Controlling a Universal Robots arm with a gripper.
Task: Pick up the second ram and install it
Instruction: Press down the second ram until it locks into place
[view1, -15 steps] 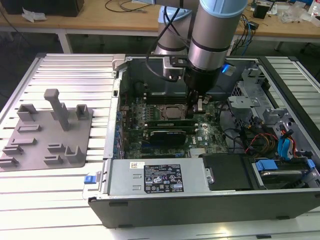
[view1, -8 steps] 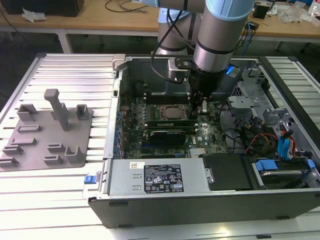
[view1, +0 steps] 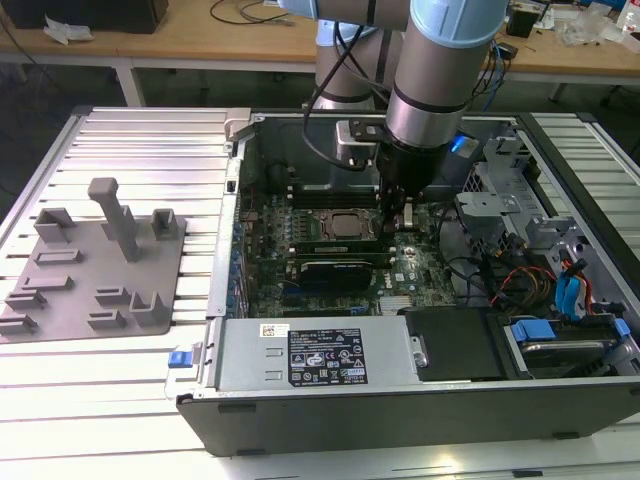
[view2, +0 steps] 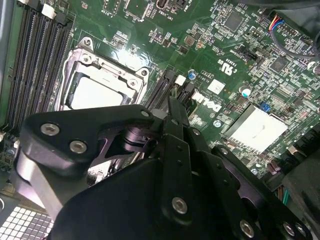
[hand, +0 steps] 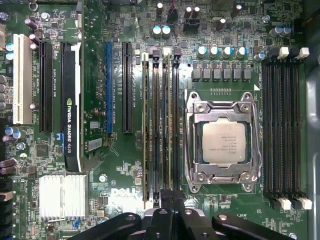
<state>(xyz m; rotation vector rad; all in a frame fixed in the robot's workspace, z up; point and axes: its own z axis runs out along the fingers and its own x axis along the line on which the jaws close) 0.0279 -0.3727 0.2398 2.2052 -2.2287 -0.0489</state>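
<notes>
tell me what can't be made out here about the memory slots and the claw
- First wrist view: the claw covers one end of the memory slots, so whether anything is clicked in there is hidden.
- Exterior view: the arm blocks the slots under the claw.
- Second wrist view: the claw's own body hides much of the board and part of the processor.
</notes>
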